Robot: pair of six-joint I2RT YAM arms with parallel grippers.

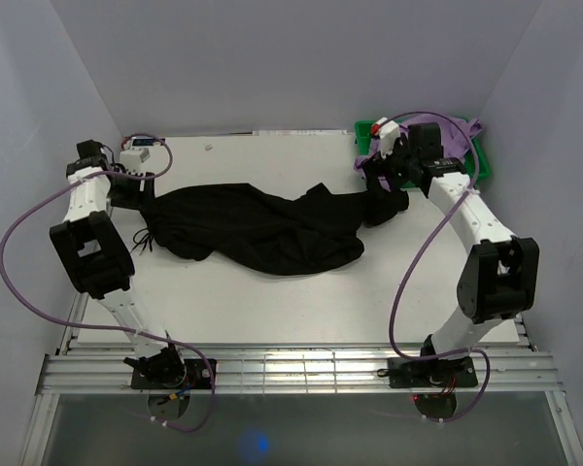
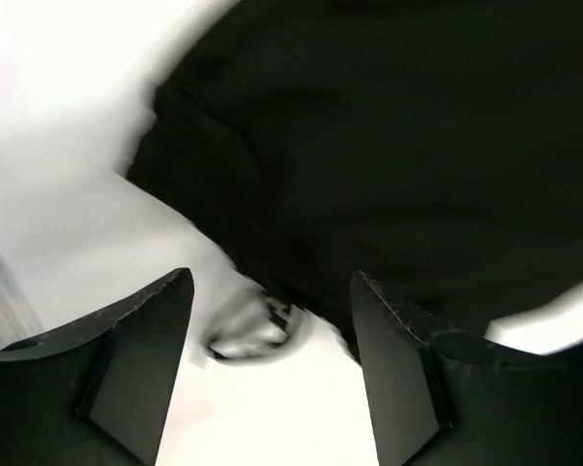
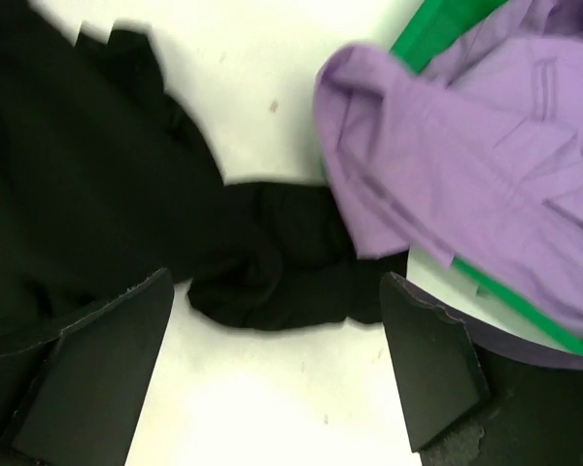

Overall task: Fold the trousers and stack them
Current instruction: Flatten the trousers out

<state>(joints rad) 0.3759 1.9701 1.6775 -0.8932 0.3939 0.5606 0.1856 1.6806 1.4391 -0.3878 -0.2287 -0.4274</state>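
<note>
The black trousers (image 1: 262, 228) lie crumpled across the middle of the white table, running almost from one arm to the other. My left gripper (image 1: 128, 190) hovers over their left end. In the left wrist view it (image 2: 272, 286) is open, with bare table and a blurred black cord loop (image 2: 251, 335) at the cloth's edge between its fingers; the trousers (image 2: 398, 146) fill the view beyond. My right gripper (image 1: 382, 184) is over the right end. It (image 3: 277, 286) is open above a bunched black end of the trousers (image 3: 272, 282), holding nothing.
A green bin (image 1: 483, 160) stands at the back right corner with a lilac garment (image 1: 455, 131) spilling over its rim (image 3: 437, 34) towards the trousers' end (image 3: 466, 165). A small black device (image 1: 136, 155) sits at the back left. White walls enclose the table.
</note>
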